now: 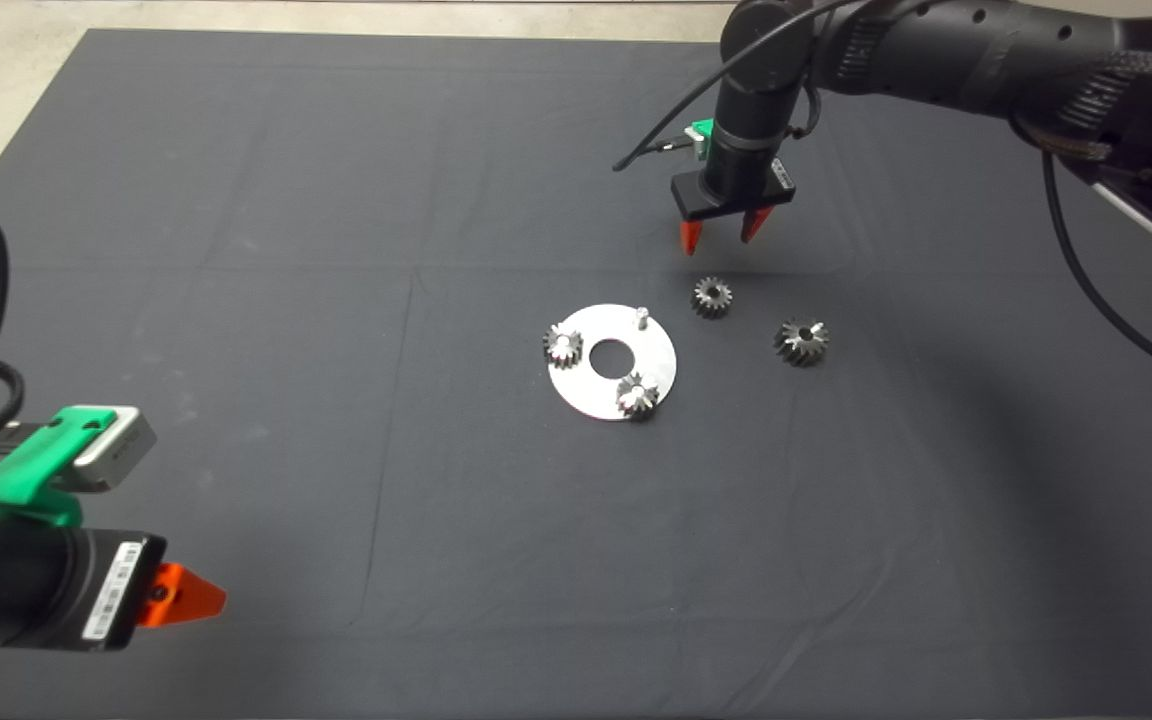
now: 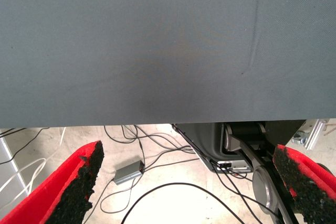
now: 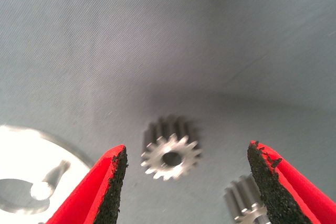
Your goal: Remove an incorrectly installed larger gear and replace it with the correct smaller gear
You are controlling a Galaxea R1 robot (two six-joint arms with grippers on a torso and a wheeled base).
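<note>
The smaller gear point(image 1: 711, 297) lies loose on the mat, just right of the round silver plate point(image 1: 586, 390). My right gripper point(image 1: 722, 232) hangs open above the mat a little beyond this gear; in the right wrist view the smaller gear point(image 3: 170, 156) shows between the spread fingers of the right gripper point(image 3: 187, 150). The larger gear point(image 1: 801, 341), with slanted teeth, rests on the mat further right, and its edge point(image 3: 244, 203) peeks into the wrist view. Two small gears point(image 1: 562, 345) point(image 1: 637, 396) sit on the plate's pegs. A third peg point(image 1: 641, 318) stands bare.
My left gripper point(image 1: 186, 598) is parked at the lower left edge, open; past its fingers point(image 2: 79, 182) the left wrist view shows the mat's edge, with floor cables and a small grey box point(image 2: 128, 171) beyond it. Black cables hang from the right arm point(image 1: 936, 50).
</note>
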